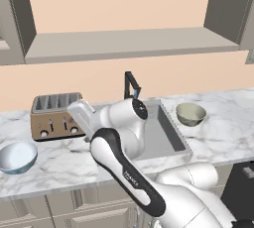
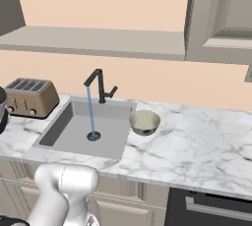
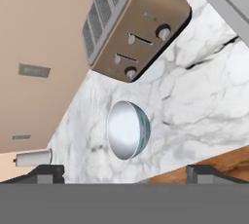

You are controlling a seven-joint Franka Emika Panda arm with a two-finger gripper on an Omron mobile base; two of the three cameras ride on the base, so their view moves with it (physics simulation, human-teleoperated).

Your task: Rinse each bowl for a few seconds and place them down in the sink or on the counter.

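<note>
Fingers [image 3: 48, 172] spread wide, empty, up and to the right of the blue bowl [image 3: 128, 130].
Bowl sits on the counter [image 1: 59, 160] near the toaster [image 1: 53, 115], left of the sink [image 2: 83, 127]; faucet [image 2: 98, 85] running. Approach step, likely; next: descend and grip its rim. Olive bowl [image 2: 144, 122] waits beyond.

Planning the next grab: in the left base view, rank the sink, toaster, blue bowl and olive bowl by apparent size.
1. Sink, though the arm hides part of it.
2. Toaster.
3. Blue bowl and olive bowl: blue looks slightly bigger, but it sits nearer the camera, so I won't rank them.
</note>
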